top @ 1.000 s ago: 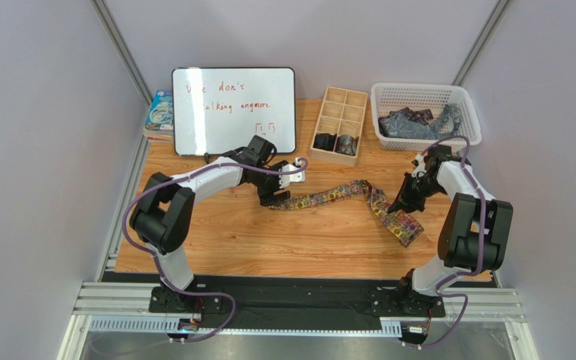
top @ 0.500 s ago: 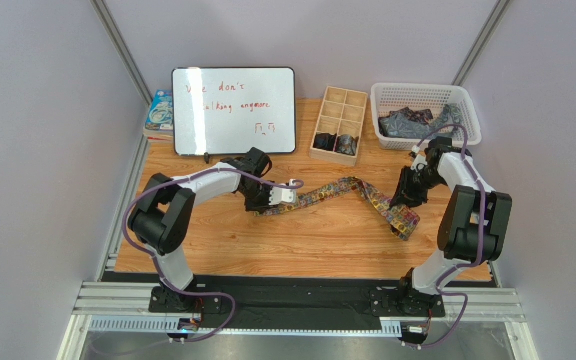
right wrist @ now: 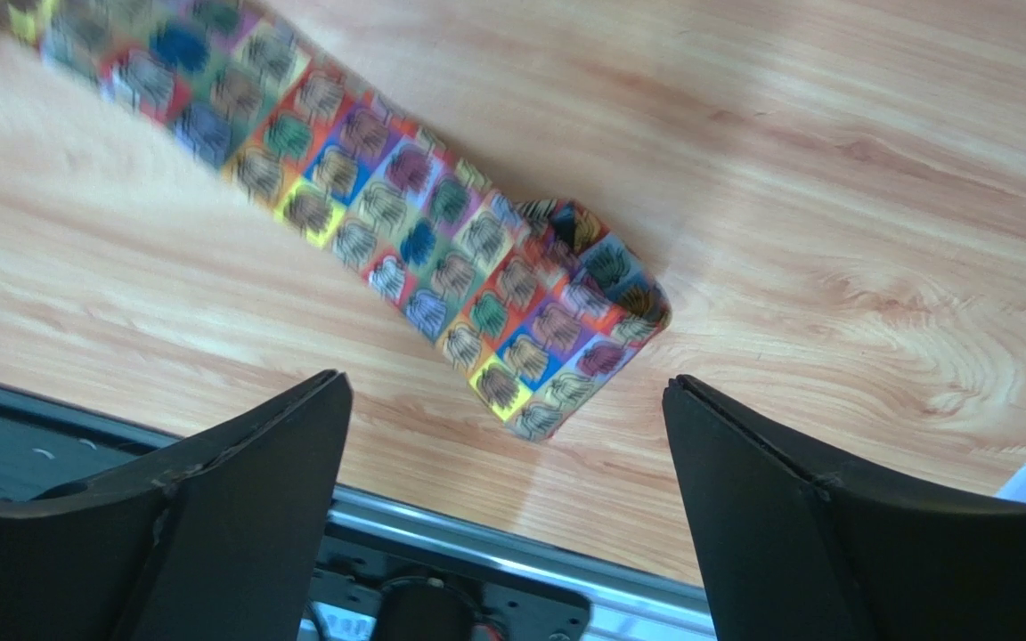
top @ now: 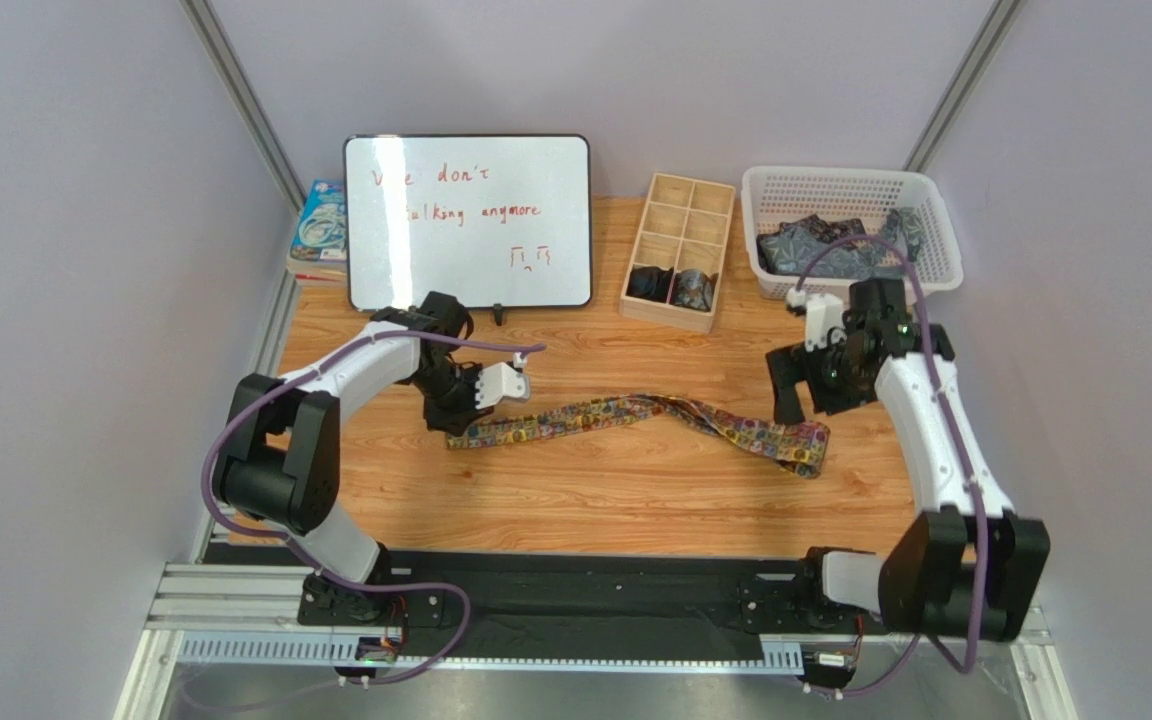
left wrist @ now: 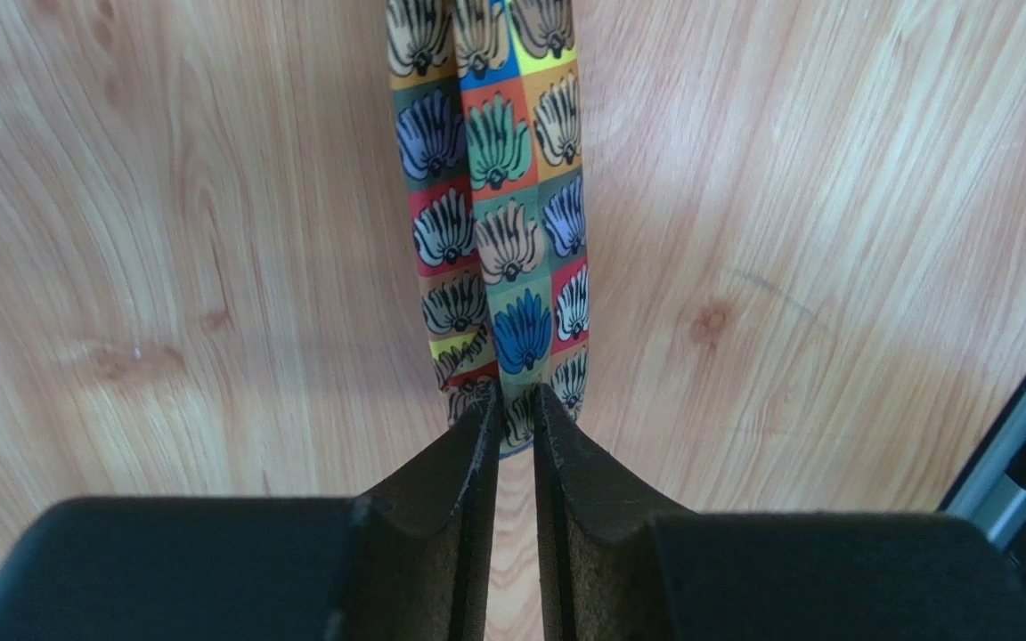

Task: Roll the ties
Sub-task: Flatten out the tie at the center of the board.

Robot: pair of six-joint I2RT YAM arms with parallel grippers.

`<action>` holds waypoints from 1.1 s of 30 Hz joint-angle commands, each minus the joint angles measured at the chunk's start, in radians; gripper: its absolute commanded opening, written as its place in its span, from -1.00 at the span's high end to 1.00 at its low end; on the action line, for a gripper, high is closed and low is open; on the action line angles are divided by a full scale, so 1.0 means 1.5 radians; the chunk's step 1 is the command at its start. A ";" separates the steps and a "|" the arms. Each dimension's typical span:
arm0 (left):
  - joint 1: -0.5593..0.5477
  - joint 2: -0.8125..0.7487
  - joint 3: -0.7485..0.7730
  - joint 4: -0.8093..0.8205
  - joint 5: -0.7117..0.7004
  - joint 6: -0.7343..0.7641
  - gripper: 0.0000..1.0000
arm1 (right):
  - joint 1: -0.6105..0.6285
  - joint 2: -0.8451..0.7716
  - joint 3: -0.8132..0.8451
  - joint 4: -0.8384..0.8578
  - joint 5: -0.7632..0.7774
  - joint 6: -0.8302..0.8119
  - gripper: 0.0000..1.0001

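Tie [top: 642, 417], the multicoloured one, lies stretched across the middle of the desk [top: 612, 495] in the top view, with a kink right of centre. The left jaws pinch its narrow tip at centre left. The right jaws hang wide open over the folded-over wide end at centre right, gripping nothing. I judge a good roll needs the fold and kink flattened first, then tight, square turns, before it goes to the box [top: 678, 270] farther back.

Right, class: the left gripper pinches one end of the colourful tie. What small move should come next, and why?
Probably the right gripper should take hold of the folded-over end to straighten it out: the other end's clamped, the tie lies stretched out, and the right gripper hangs open.
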 commanded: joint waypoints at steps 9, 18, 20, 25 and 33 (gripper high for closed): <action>0.031 -0.003 0.025 -0.030 0.036 0.013 0.55 | 0.131 -0.233 -0.317 0.230 0.142 -0.284 -0.82; 0.038 -0.038 0.020 -0.034 0.059 0.000 0.44 | 0.131 -0.136 -0.277 0.266 0.164 -0.323 0.30; 0.038 -0.066 0.018 -0.041 0.084 0.004 0.25 | 0.132 -0.110 -0.229 0.224 0.142 -0.323 0.59; 0.038 -0.134 0.019 -0.053 0.131 0.010 -0.34 | 0.132 -0.058 -0.117 0.082 0.081 -0.310 1.00; 0.004 -0.139 -0.021 0.039 0.107 -0.018 -0.93 | 0.132 -0.026 0.000 -0.135 -0.102 -0.329 1.00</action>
